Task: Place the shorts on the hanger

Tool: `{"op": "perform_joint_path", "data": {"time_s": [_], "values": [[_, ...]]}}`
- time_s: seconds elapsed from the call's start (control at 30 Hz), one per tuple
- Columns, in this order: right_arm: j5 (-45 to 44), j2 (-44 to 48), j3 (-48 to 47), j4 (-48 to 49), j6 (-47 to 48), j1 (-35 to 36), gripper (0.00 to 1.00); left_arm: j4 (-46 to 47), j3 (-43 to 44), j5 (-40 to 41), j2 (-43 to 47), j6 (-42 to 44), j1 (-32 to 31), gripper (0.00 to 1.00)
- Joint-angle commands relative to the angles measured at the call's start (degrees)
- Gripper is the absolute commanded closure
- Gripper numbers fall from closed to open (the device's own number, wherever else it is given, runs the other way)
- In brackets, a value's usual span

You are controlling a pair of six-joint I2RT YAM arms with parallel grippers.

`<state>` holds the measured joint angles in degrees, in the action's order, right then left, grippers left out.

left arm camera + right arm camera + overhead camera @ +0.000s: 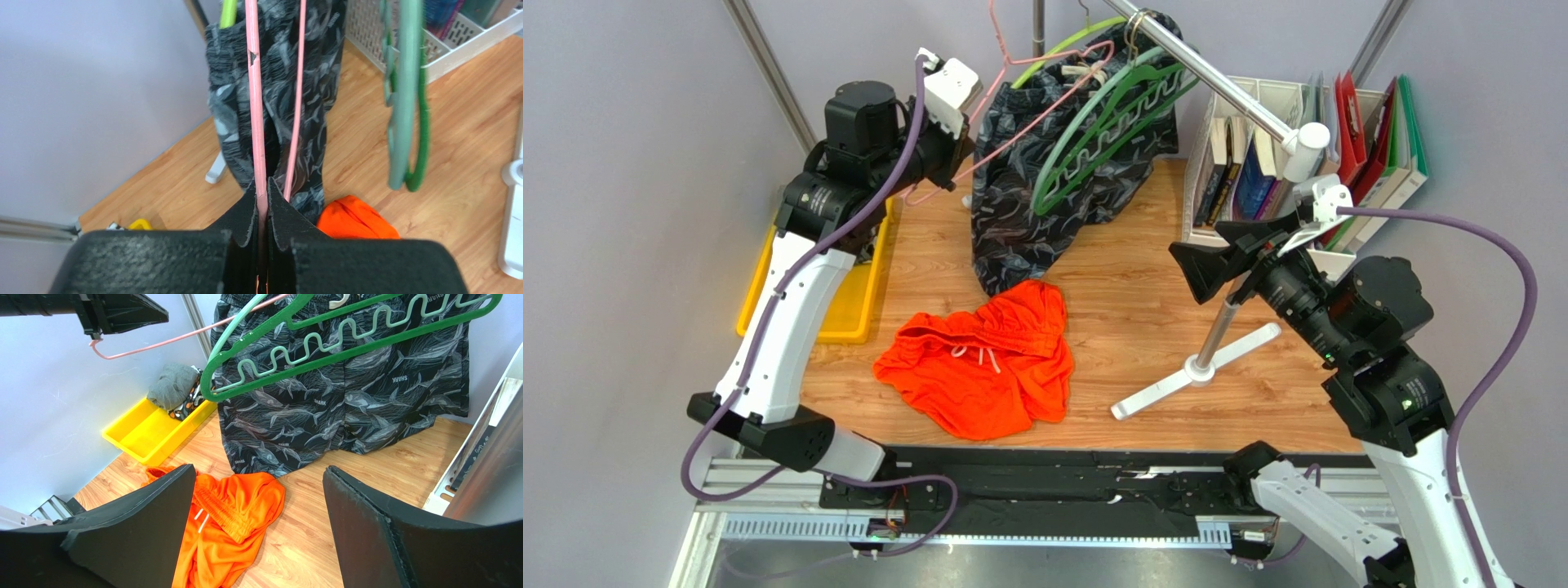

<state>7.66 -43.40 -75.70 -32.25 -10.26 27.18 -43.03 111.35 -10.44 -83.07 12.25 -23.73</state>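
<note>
The orange-red shorts (983, 361) lie crumpled on the wooden table, waistband and white drawstring showing; they also show in the right wrist view (233, 514) and partly in the left wrist view (356, 220). The thin pink hanger (1014, 116) hangs tilted by the rail, its hook up. My left gripper (952, 159) is raised at the back left and shut on the hanger's lower corner; in its own view the gripper (263, 196) pinches the pink wire (255, 122). My right gripper (1192, 270) is open and empty, held above the table to the right of the shorts (258, 471).
A black wavy-patterned garment (1038, 208) hangs on a lime-green hanger (1100, 123) from the metal rail (1210, 74). The rack's white foot (1192, 368) stands right of the shorts. A yellow tray (147, 432) with grey cloth sits left. A white basket of books (1259, 159) is at back right.
</note>
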Motion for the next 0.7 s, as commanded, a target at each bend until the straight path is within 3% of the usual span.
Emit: {"op": "perform_joint_path", "data": {"time_s": [0.0, 0.23, 0.67], "values": [[0.95, -0.20, -0.76, 2.54, -0.64, -0.28, 0.19, 1.02, 6.50, -1.08, -1.65, 0.14, -4.30, 1.00], [-0.01, -0.11, -1.29, 1.84, -0.11, -0.37, 0.19, 0.14, 11.70, -3.98, -4.12, 1.10, -8.87, 1.00], [2.27, -1.07, -1.11, 2.89, -0.02, -0.37, 0.19, -4.78, 7.92, -7.57, 1.33, 4.53, -16.61, 1.00]]}}
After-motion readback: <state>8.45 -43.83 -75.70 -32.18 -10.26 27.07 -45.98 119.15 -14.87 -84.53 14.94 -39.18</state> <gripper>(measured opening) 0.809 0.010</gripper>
